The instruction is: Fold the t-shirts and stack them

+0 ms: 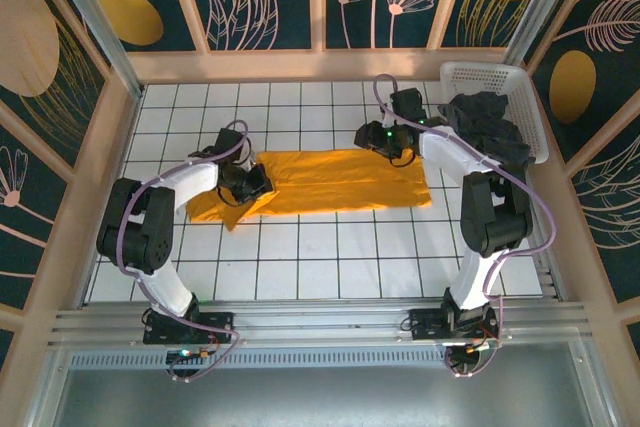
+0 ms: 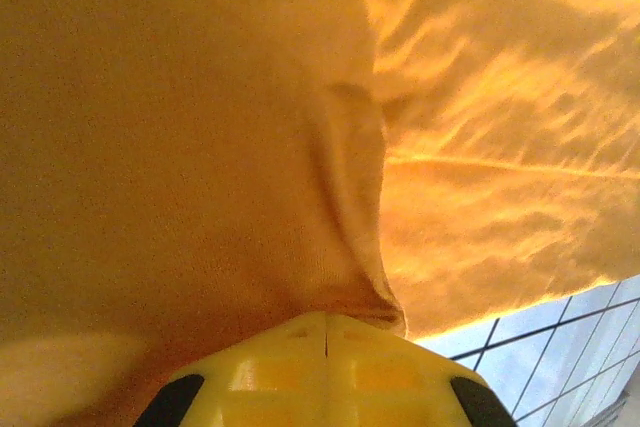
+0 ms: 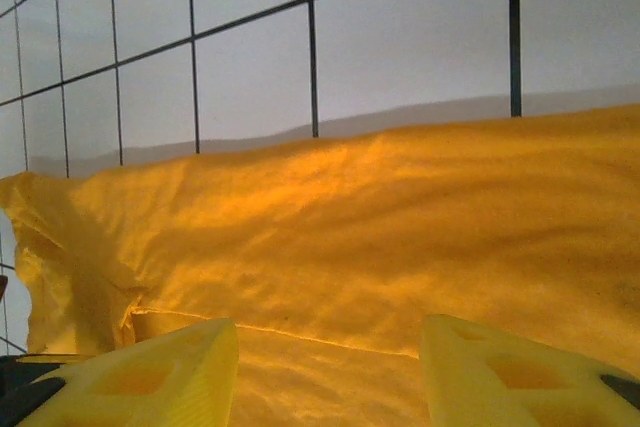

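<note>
The orange-yellow t-shirt (image 1: pixel 330 182) lies spread in a long band across the white tiled table. My left gripper (image 1: pixel 252 185) is at its left end, where the cloth bunches up. In the left wrist view my left gripper (image 2: pixel 327 323) has its yellow jaws pressed together, pinching a fold of the orange t-shirt (image 2: pixel 200 127). My right gripper (image 1: pixel 388 140) hovers at the shirt's far right edge. Its fingers (image 3: pixel 180 367) stand wide apart over the orange t-shirt (image 3: pixel 380 237), right gripper (image 3: pixel 330 337) open. A dark charcoal t-shirt (image 1: pixel 488 125) is heaped in the basket.
A white lattice basket (image 1: pixel 485 75) stands at the back right corner, the dark cloth spilling over its near side. Wooden frame rails (image 1: pixel 320 65) border the table at the back and sides. Bare tiles (image 1: pixel 330 257) lie between the shirt and the arm bases.
</note>
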You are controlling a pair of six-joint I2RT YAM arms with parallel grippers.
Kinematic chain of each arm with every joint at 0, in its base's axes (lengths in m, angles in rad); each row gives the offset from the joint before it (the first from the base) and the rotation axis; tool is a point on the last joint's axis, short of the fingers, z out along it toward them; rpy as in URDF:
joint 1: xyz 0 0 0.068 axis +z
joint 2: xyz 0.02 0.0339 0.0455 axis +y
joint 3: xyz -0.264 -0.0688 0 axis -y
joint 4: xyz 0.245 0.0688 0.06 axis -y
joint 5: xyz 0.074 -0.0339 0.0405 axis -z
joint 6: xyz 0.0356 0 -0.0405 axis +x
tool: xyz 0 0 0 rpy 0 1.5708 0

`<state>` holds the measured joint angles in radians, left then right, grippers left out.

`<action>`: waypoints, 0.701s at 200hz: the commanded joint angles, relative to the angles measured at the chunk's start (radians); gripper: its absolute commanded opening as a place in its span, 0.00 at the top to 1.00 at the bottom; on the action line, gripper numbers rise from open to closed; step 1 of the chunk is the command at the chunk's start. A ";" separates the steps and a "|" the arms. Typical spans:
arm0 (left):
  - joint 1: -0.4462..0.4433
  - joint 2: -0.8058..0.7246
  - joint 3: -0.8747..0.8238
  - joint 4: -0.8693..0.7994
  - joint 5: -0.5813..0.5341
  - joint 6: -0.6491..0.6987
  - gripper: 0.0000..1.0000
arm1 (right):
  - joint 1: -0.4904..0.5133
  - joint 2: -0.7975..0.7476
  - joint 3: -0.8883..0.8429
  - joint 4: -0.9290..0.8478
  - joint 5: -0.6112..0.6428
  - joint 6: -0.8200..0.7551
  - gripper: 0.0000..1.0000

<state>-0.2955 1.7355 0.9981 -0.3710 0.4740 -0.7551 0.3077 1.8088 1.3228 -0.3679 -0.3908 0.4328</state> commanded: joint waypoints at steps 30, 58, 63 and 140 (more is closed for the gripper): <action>-0.021 -0.067 -0.015 -0.023 -0.018 -0.079 0.53 | -0.006 -0.044 -0.059 0.041 -0.008 0.018 0.49; -0.021 -0.107 0.017 -0.083 -0.107 -0.061 0.58 | -0.005 -0.046 -0.077 0.052 -0.019 0.018 0.49; -0.020 -0.113 0.032 -0.112 -0.149 -0.054 0.60 | -0.004 -0.048 -0.078 0.055 -0.024 0.018 0.49; 0.230 -0.156 -0.052 -0.124 -0.462 0.043 0.65 | 0.101 -0.065 -0.080 0.128 -0.205 -0.044 0.48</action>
<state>-0.1360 1.5936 1.0031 -0.5270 0.1001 -0.7742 0.3653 1.7695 1.2343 -0.2676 -0.5293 0.4179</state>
